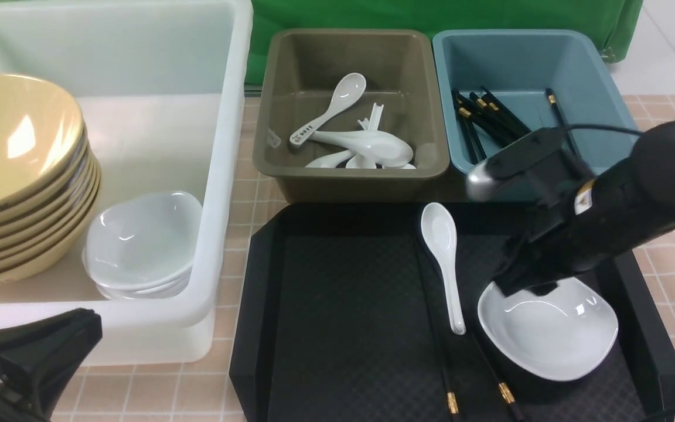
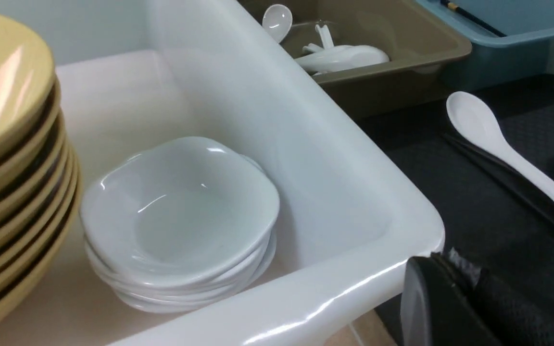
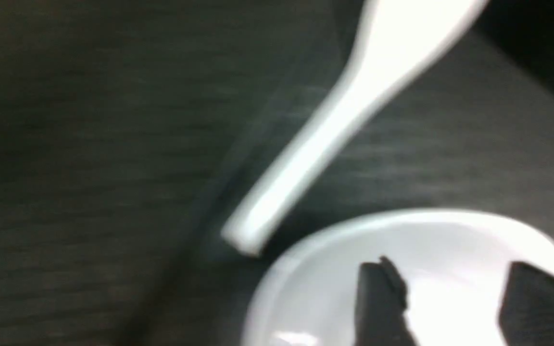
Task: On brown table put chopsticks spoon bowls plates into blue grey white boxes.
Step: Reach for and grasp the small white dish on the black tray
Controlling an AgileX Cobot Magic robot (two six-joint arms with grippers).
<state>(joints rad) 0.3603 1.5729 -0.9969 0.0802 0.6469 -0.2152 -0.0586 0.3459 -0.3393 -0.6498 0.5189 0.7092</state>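
Here, glossy squarish white bowl (image 1: pixel 554 337) on dimpled black tray (image 1: pixel 343 322), spoon (image 1: pixel 444 258) alongside.

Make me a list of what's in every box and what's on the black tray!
white box: stacked yellow bowls, stacked white dishes
grey box: spoons
blue box: chopsticks
tray: spoon, dish, chopstick pair
right end effector: open, over the dish
left end effector: shut, near the white box
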